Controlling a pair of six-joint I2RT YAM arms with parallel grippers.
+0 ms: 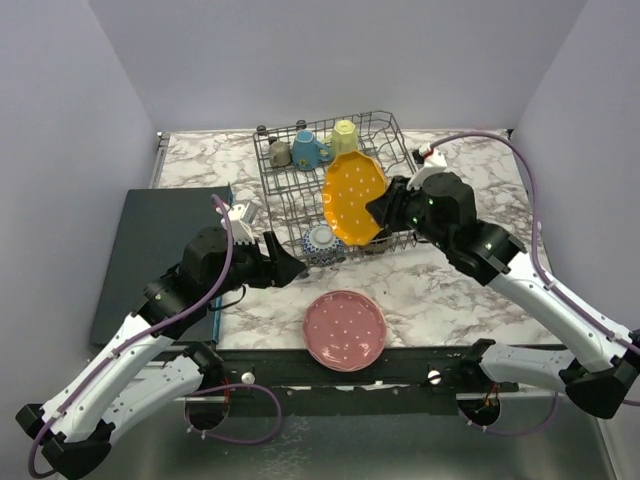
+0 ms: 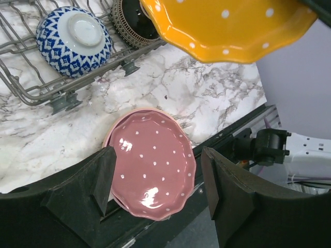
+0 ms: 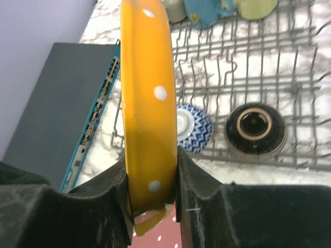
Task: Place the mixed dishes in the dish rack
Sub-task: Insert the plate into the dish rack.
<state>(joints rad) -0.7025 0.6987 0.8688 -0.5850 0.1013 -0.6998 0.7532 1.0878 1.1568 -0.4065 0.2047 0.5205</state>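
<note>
The left gripper [image 2: 158, 155] has its dark fingers [image 2: 101, 175] spread wide with nothing between them. It hangs beyond and to the left of the pink white-dotted scalloped plate [image 2: 152, 170]. That plate [image 1: 345, 329] lies flat and face up on the marble bench [image 1: 440, 290], at its near edge between the two arms.

The right gripper [image 3: 150, 175] is clamped on the rim of the orange white-dotted scalloped plate [image 3: 147, 93], one finger on each face. It holds the plate upright on its edge. From above, the orange plate [image 1: 353, 198] stands over the near rows of the grey wire dish rack [image 1: 390, 135], with the right gripper [image 1: 385, 212] at the plate's right side. The plate's lower edge is clear of the tines.

In the rack's near left corner a blue-and-white patterned bowl [image 2: 75, 33] rests upside down. Just beside it on the near row is a brown patterned bowl [image 3: 256, 129]. Along the far row sit a grey mug [image 1: 279, 152], a blue mug [image 1: 310, 150] and a yellow mug [image 1: 344, 136].

The left gripper [image 1: 290, 268] is just outside the rack's near left corner. A dark flat mat [image 1: 150, 260] lies on the bench left of the rack.
</note>
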